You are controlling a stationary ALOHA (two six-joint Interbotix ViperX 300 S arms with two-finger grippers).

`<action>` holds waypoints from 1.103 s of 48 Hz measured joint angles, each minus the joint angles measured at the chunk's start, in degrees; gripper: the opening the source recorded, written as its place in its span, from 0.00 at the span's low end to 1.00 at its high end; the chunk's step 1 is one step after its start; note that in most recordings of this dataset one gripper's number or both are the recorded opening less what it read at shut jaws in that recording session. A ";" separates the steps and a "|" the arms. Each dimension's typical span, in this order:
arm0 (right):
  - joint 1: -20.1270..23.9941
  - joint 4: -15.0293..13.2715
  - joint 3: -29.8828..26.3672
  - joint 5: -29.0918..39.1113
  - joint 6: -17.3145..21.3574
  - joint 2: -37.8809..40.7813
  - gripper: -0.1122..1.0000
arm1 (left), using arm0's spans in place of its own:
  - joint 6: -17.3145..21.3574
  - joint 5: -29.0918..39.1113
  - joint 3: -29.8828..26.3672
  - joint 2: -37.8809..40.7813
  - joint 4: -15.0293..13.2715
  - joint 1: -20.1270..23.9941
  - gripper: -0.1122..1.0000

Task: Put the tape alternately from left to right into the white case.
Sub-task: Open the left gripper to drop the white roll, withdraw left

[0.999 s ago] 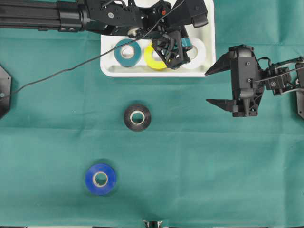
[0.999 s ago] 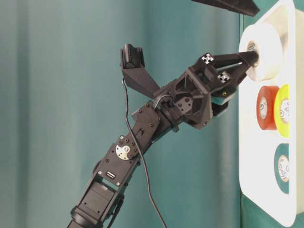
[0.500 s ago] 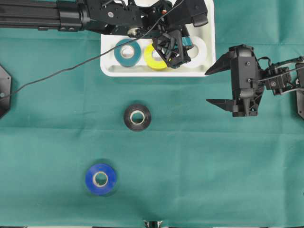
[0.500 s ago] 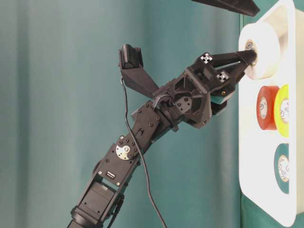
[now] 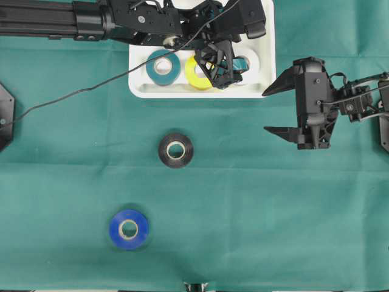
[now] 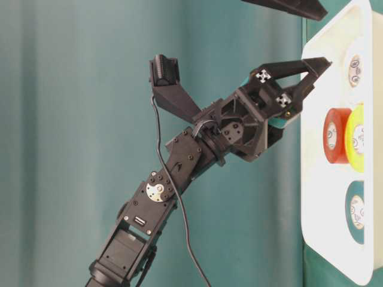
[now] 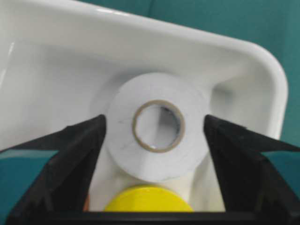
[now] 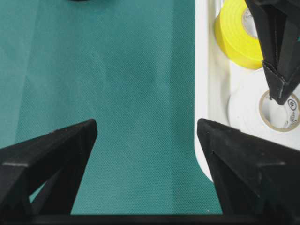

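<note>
On the green table (image 5: 255,201), the blue roll (image 5: 129,229) lies near-left and the black roll (image 5: 175,150) mid-table. In the white case (image 5: 138,85) at the far edge lie teal (image 5: 163,67), yellow (image 5: 198,72), red-orange (image 6: 335,136) and white (image 7: 157,125) rolls. The left gripper (image 5: 226,62) straddles the white roll, fingers spread, gripping nothing. The right gripper (image 5: 276,108) hangs wide open and empty beside the case.

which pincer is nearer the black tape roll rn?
Right, narrowly. The left pincer is over the white case, above the black tape roll in the overhead view; the right pincer hangs farther right but slightly closer to the roll.
</note>
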 measured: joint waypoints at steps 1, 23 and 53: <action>0.09 0.00 0.00 0.00 0.00 0.00 0.77 | 0.00 0.00 0.09 0.00 -0.09 0.00 0.84; 0.00 0.00 0.00 0.00 -0.09 0.00 0.77 | 0.18 -0.09 3.52 -3.43 -0.09 -1.05 0.83; 0.09 0.00 0.09 0.00 0.00 0.00 0.77 | 0.18 -0.26 14.59 -12.48 -0.18 -4.57 0.83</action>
